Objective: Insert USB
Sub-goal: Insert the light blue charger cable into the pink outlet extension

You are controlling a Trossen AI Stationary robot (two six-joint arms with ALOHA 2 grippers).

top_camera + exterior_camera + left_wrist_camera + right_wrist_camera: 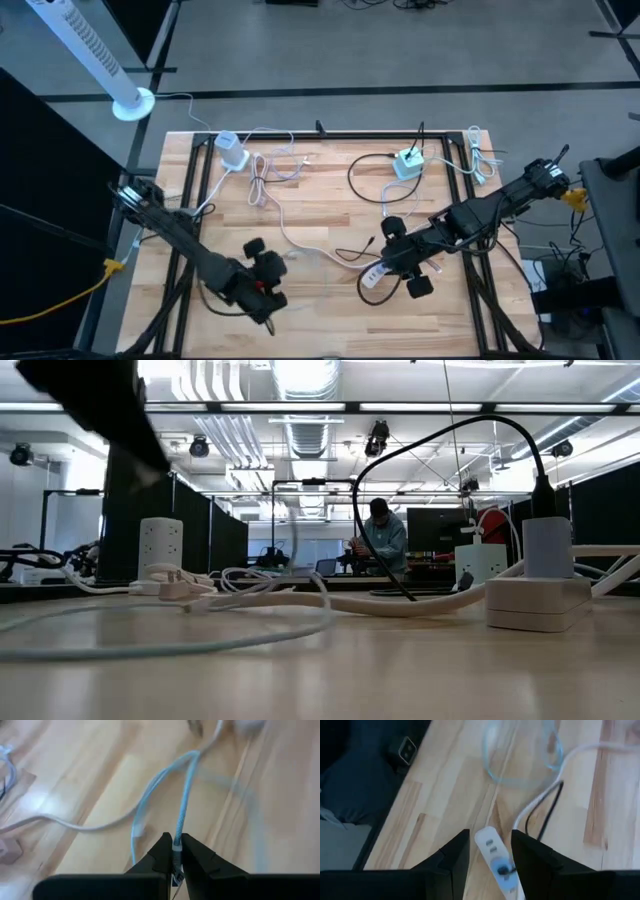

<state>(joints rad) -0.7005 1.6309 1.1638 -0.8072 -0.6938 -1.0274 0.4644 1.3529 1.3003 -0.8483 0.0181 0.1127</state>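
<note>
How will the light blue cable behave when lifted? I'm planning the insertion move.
Likely floppy: the light blue cable curves and loops loosely across the table. Probably light, with its free length trailing and swinging. The left gripper is shut on it near one end, so that short stretch should stay fairly steady.

The pale blue cable (182, 815) was motion-blurred toward three o'clock in the left wrist view, its plug end hidden between the left gripper's (176, 851) closed fingers. The white power strip (496, 862) ran off the right wrist view's six o'clock edge.
</note>
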